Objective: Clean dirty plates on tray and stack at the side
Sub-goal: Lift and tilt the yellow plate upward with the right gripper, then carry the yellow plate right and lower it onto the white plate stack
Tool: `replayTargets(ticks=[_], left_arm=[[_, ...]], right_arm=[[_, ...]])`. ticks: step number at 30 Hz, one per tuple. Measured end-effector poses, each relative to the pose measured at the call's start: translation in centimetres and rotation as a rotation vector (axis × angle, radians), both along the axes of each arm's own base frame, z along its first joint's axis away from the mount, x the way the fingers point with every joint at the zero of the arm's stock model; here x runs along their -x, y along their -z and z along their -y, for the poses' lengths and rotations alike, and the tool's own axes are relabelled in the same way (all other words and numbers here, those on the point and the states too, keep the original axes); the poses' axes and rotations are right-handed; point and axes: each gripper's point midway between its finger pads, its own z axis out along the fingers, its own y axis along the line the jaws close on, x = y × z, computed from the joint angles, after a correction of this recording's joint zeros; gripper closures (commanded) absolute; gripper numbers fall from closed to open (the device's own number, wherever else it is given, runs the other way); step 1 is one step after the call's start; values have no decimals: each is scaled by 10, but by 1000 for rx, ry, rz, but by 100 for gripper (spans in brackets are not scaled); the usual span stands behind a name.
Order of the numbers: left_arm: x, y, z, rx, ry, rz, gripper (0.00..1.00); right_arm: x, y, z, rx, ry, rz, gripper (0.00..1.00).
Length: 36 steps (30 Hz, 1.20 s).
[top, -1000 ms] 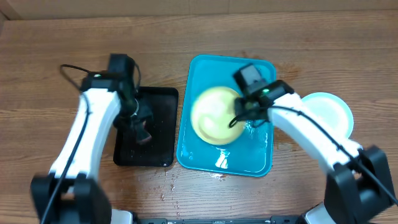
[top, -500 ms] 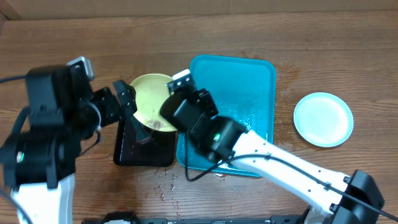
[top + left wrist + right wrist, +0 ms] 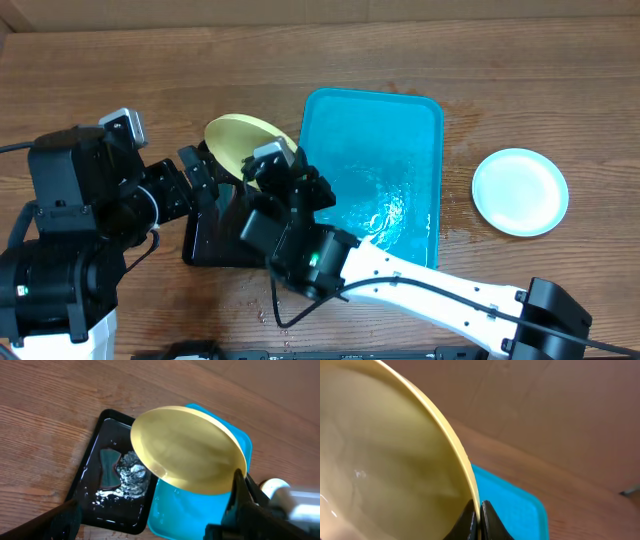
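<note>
Swung off the turquoise tray [image 3: 400, 130], the pale yellow plate [image 3: 240, 143] now hangs tilted just left of it, above the black tray [image 3: 200, 248], its rim pinched tight by the right gripper [image 3: 478, 519]. Meanwhile the left gripper [image 3: 203, 172] has spread wide beside the plate, holding nothing. With that tray bare and a white plate [image 3: 520, 191] resting to its right, scrubbing this one looks next.

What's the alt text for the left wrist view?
A tilted pale yellow plate fills the centre, held at its lower-right rim by the right gripper, jaws shut on it. Beneath it on the wooden table sit a wet black tray holding a silvery scouring wad and part of the turquoise tray.
</note>
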Motion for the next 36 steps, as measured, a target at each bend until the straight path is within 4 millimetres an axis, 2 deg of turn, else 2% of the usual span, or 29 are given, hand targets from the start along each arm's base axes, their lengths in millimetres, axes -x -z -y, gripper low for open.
replayTargets(ticks=[6, 28, 31, 36], left_arm=[[-2, 2, 0, 0, 0, -10, 0], [-2, 2, 0, -1, -1, -10, 0], [-2, 3, -1, -3, -3, -13, 0], [-1, 5, -5, -21, -20, -22, 0]], right_arm=[[10, -5, -5, 13, -3, 31, 96], [7, -6, 1, 16, 20, 40, 96], [-8, 6, 11, -23, 36, -22, 96], [-58, 60, 41, -224, 9, -364, 96]])
